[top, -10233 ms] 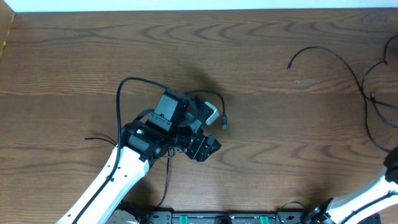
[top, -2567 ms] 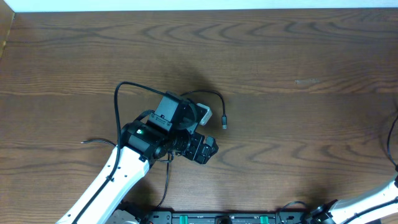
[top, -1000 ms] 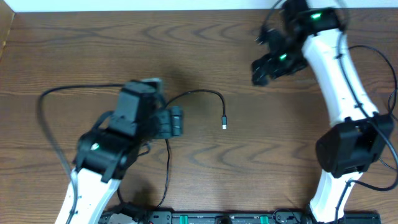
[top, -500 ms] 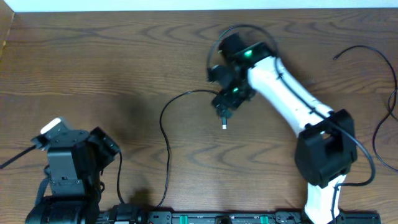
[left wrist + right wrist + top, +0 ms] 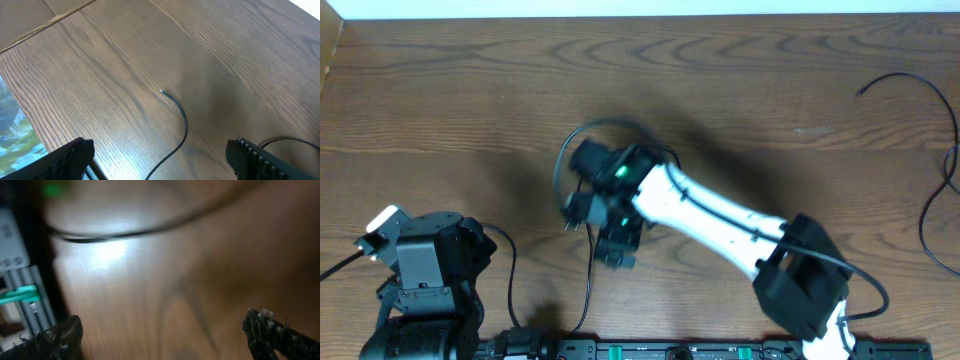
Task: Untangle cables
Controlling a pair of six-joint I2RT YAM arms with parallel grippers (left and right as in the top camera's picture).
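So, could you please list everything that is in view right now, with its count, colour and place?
table: one, brown wood, under everything
far cable: one, black, loose at the table's far right
centre cable: one, black, from under the right arm to the near edge
cable end: one, dark, thin, on the table in the left wrist view; which cable it belongs to cannot be told
equipment strip: one, black with green parts, near edge
left arm: one, black, near left corner
left gripper: one, black, open, empty
right arm: one, white, across the table's centre
right gripper: one, black, open, empty; view blurred
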